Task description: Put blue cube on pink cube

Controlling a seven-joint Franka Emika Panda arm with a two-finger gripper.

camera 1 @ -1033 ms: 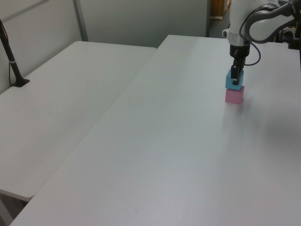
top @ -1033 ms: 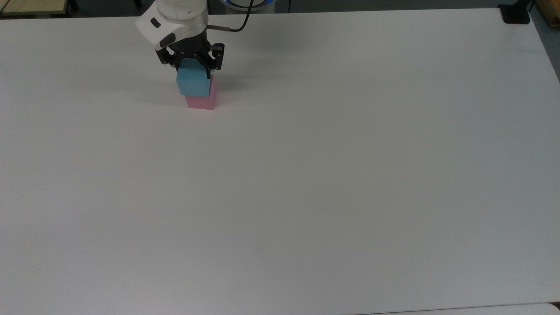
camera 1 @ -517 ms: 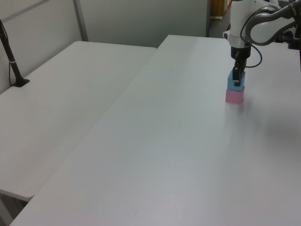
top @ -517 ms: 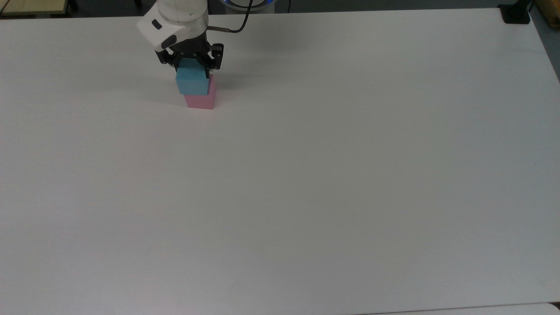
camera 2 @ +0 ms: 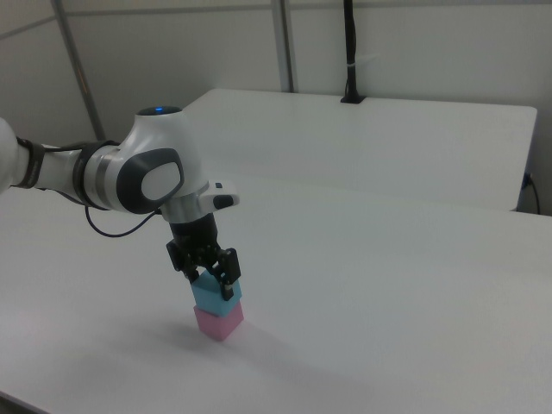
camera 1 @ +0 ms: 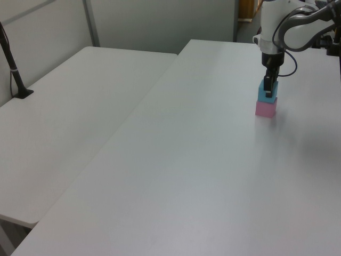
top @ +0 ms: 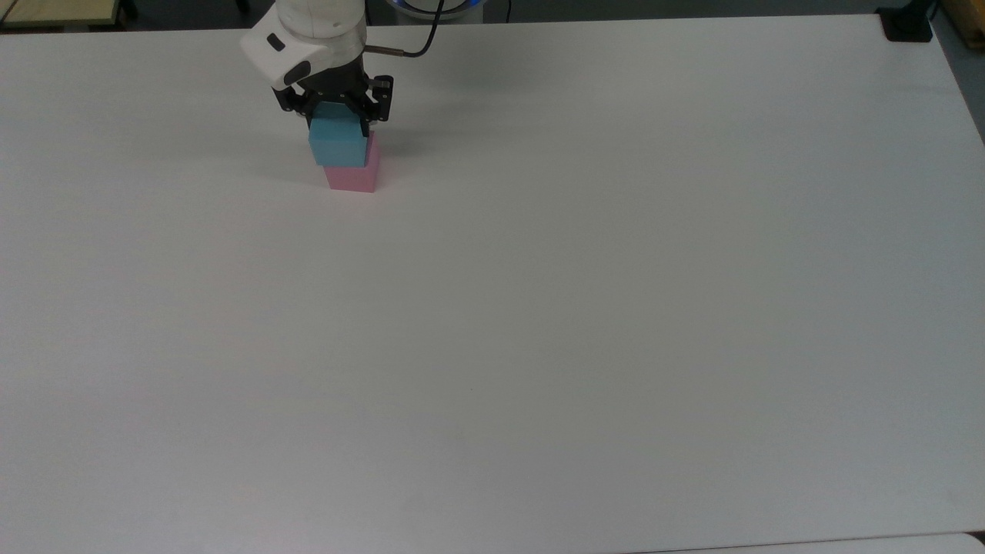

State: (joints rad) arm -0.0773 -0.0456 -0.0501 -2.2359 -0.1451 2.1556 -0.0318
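The blue cube [top: 337, 146] sits on top of the pink cube [top: 350, 178] near the far left of the white table [top: 539, 308] in the top view. It sits slightly off-centre, shifted toward the top view's left. My gripper [top: 337, 123] comes straight down from above and is opening around the blue cube, one black finger on each side. In the left view, the blue cube [camera 1: 262, 96] rests on the pink cube [camera 1: 265, 109] under the gripper [camera 1: 268, 92]. In the right view, the gripper [camera 2: 215, 283] is letting go of the blue cube [camera 2: 214, 299] on the pink cube [camera 2: 217, 322].
A black cable [top: 419, 42] trails from the wrist toward the table's far edge. A black post base [top: 908, 27] stands at the top view's far right corner. A second white table [camera 1: 64, 122] with a black post [camera 1: 13, 69] adjoins on the left view's left.
The gripper opened a little around the blue cube, leaving it on the pink cube. Over the last half second nothing visibly moved.
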